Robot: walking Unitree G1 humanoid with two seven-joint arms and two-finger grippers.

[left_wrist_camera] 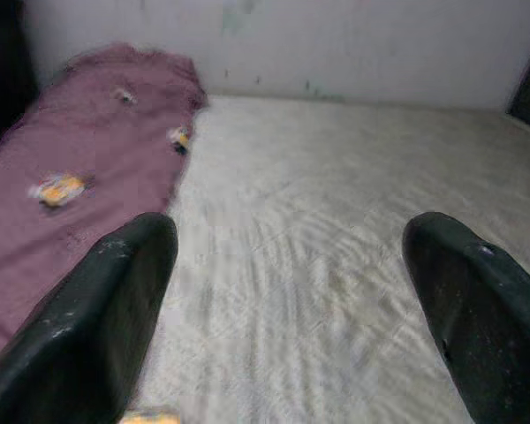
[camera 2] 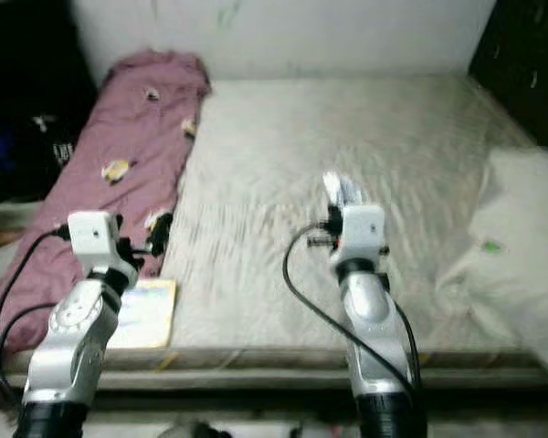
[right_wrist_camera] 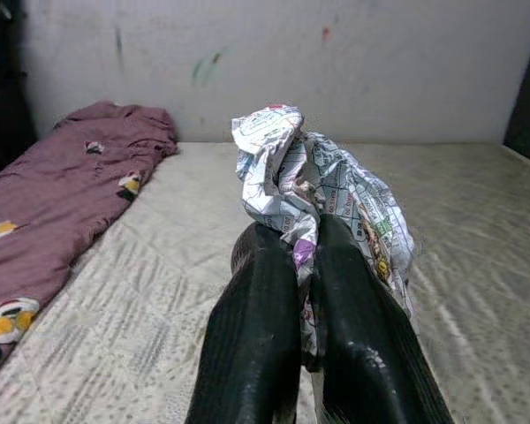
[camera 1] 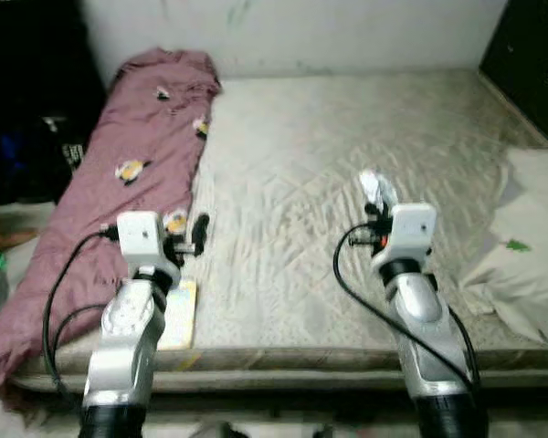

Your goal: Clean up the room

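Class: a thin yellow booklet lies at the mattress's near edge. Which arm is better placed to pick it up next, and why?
Left. The left gripper is open and free above the booklet, while the right gripper is shut on crumpled paper.

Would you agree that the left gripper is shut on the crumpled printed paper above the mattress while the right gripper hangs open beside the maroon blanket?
Not quite: the sides are swapped. The right gripper is shut on the crumpled printed paper, as the right wrist view shows. The left gripper is open above the mattress, beside the maroon blanket.
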